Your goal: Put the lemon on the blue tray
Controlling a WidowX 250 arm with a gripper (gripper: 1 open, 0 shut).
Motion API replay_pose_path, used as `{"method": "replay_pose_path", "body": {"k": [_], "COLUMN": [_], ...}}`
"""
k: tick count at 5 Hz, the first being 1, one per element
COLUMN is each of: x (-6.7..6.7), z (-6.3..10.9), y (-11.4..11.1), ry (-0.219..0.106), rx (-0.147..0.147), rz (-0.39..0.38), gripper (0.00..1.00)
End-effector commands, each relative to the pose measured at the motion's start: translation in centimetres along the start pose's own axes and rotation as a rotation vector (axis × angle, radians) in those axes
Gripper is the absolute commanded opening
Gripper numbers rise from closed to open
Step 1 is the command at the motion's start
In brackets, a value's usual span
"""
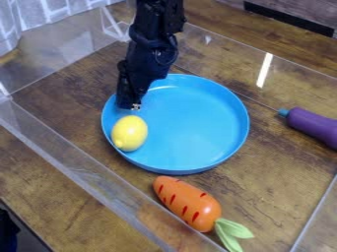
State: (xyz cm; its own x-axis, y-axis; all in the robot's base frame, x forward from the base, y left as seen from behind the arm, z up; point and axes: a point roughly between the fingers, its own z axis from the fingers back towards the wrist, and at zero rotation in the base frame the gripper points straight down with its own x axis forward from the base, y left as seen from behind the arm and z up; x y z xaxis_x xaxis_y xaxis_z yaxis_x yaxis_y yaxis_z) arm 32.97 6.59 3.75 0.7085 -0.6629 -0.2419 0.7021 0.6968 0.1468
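The yellow lemon (129,132) lies inside the blue tray (198,123), close to its left rim. My black gripper (128,99) points steeply down over the tray's left rim, just behind the lemon and apart from it. Its fingertips look drawn together into one dark tip with nothing between them.
An orange carrot with green leaves (187,202) lies on the wooden table in front of the tray. A purple eggplant (316,123) rests at the right edge. Clear plastic walls (59,148) fence the work area on the left and front.
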Motion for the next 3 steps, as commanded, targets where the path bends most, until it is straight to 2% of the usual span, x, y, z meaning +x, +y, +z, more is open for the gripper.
{"method": "replay_pose_path", "body": {"k": [1, 2, 3], "x": [0.70, 0.76, 0.76], "z": [1.27, 1.02, 1.00], "y": [0.50, 0.43, 0.42], "ry": [-0.032, -0.029, -0.028], "rx": [0.047, 0.050, 0.055], "rz": [-0.001, -0.001, -0.003], "gripper": [1.00, 1.00, 0.00]}}
